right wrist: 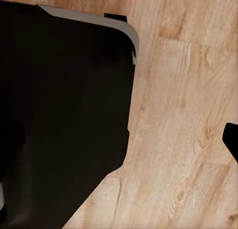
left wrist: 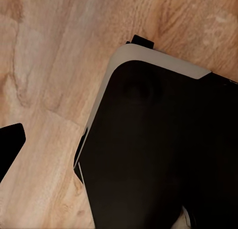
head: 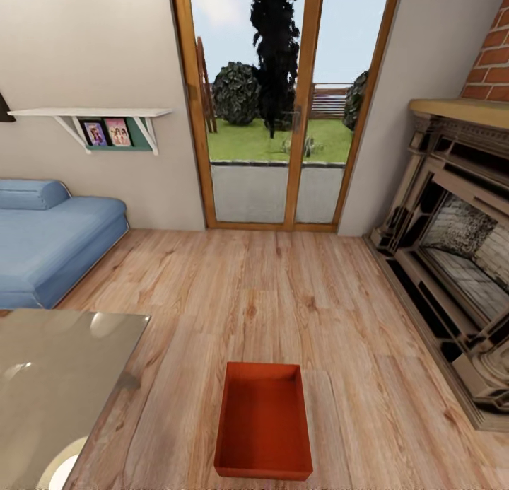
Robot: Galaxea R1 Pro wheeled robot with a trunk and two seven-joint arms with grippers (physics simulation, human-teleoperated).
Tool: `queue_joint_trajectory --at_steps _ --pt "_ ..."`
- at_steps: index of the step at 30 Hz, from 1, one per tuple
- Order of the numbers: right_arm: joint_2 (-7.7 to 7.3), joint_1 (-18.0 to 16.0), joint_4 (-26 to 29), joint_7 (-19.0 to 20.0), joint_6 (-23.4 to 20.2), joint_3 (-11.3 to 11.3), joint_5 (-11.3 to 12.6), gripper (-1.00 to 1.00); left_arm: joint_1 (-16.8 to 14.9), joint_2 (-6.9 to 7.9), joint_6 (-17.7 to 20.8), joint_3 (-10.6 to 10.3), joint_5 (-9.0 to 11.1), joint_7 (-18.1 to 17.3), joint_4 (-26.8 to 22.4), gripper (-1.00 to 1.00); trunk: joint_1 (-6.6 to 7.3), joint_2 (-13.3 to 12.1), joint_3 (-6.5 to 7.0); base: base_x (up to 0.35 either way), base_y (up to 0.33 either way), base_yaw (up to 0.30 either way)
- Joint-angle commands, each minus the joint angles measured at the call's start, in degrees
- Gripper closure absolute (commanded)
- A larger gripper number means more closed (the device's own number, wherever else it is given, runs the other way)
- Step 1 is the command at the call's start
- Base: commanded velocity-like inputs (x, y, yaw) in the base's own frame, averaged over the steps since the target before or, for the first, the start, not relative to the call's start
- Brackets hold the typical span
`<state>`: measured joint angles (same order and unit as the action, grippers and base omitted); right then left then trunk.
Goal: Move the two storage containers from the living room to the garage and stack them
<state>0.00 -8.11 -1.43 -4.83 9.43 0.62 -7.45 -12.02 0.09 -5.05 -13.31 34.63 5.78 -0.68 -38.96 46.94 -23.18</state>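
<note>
You are not getting a clear look at either set of jaws, so I cannot tell whether they are spread or pressed together: the left wrist view is giving you a dark fingertip [left wrist: 10, 147] poking in at its left edge, and the right wrist view is giving you one [right wrist: 232, 140] at its right edge. Both cameras are looking down past the robot's black, grey-edged base [left wrist: 163, 149] onto the light wood-plank floor [head: 283, 292] (bare boards in both). In the head view, one storage container [head: 263, 421] is sitting open-side up on those planks at lower centre. A glass table [head: 49, 377] is filling the lower left, the blue sofa [head: 49, 242] is lying at middle left, wood-framed glass doors [head: 276, 108] are standing at top centre, and the fireplace [head: 452, 264] is running down the right.
</note>
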Motion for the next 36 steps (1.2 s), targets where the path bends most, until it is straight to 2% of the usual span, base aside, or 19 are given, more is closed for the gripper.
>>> queue_joint_trajectory --at_steps 1,36 --pt "0.0 -0.1 -0.2 -0.3 0.2 0.1 -0.6 -1.0 0.0 0.0 -0.1 -0.5 0.4 0.2 0.0 -1.0 0.0 0.0 -0.15 0.0 0.0 0.0" --pt "0.17 -0.1 -0.2 -0.6 0.3 -0.2 -0.7 -1.0 0.0 0.0 -0.1 -0.5 0.4 0.2 0.0 -1.0 0.0 0.0 -3.4 0.0 0.0 -0.008"
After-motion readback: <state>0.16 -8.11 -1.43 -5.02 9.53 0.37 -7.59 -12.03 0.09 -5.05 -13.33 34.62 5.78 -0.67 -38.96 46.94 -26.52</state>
